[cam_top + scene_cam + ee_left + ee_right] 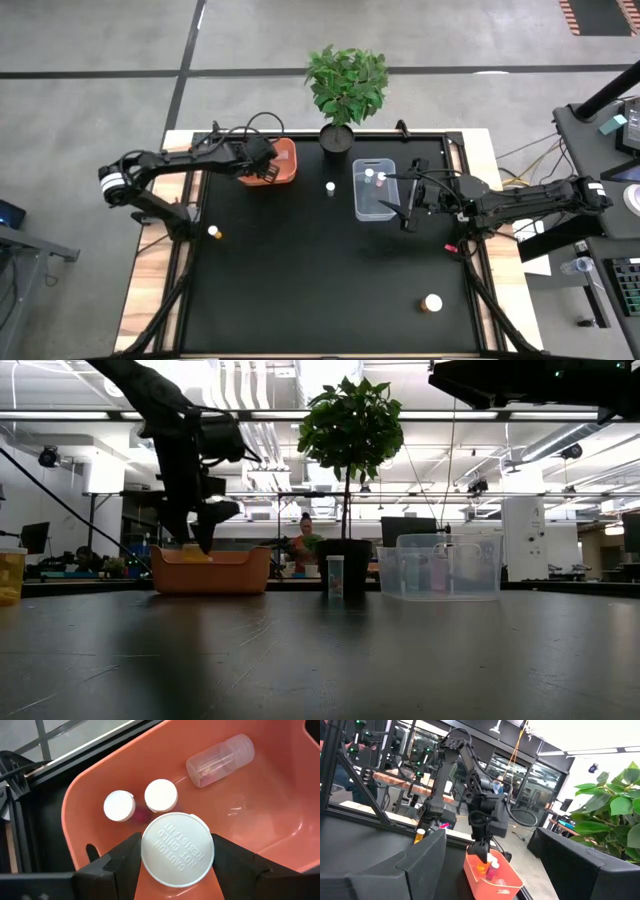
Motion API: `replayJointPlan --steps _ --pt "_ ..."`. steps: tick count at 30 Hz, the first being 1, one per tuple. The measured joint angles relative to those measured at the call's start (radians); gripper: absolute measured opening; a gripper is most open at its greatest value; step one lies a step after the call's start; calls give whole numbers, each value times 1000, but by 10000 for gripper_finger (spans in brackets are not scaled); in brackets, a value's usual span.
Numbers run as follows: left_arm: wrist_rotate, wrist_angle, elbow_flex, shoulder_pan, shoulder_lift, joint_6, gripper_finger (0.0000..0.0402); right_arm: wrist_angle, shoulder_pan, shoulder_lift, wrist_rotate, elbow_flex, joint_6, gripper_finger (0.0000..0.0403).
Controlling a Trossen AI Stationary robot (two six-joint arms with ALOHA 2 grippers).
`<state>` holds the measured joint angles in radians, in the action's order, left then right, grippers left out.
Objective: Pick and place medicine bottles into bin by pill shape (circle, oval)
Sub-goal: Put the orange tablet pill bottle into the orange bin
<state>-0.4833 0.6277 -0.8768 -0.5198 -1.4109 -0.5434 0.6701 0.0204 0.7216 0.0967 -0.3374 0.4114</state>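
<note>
My left gripper hangs over the orange bin at the table's far left, shut on a medicine bottle with a wide white cap. Inside that bin, two white-capped bottles stand upright and a clear bottle lies on its side. My right gripper waits open, raised beside the clear bin, which holds bottles. Three more bottles stand on the black table. My left gripper pinches the bottle between its two fingers at two opposite sides of the white cap. The fingers slant down from above. The cap's top faces the wrist and hides the body. The bottle hangs clear above the orange bin's floor.
A potted green plant stands at the far edge between the two bins. A small pink thing lies near the right arm. The near half of the black table holds only the two scattered bottles.
</note>
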Motion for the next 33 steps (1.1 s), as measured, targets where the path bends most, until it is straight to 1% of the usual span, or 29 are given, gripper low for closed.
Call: replayJointPlan --steps 6,28,30,33 --pt "-2 0 -3 -1 -27 0 196 0 0 0 0 0 6 297" --pt "-4 0 -4 -4 -21 0 197 -7 0 0 0 0 1 297" --pt "-4 3 0 -4 -21 -5 201 -7 0 0 0 0 1 297" --pt "-4 1 0 -4 -21 -24 218 -7 0 0 0 0 5 297"
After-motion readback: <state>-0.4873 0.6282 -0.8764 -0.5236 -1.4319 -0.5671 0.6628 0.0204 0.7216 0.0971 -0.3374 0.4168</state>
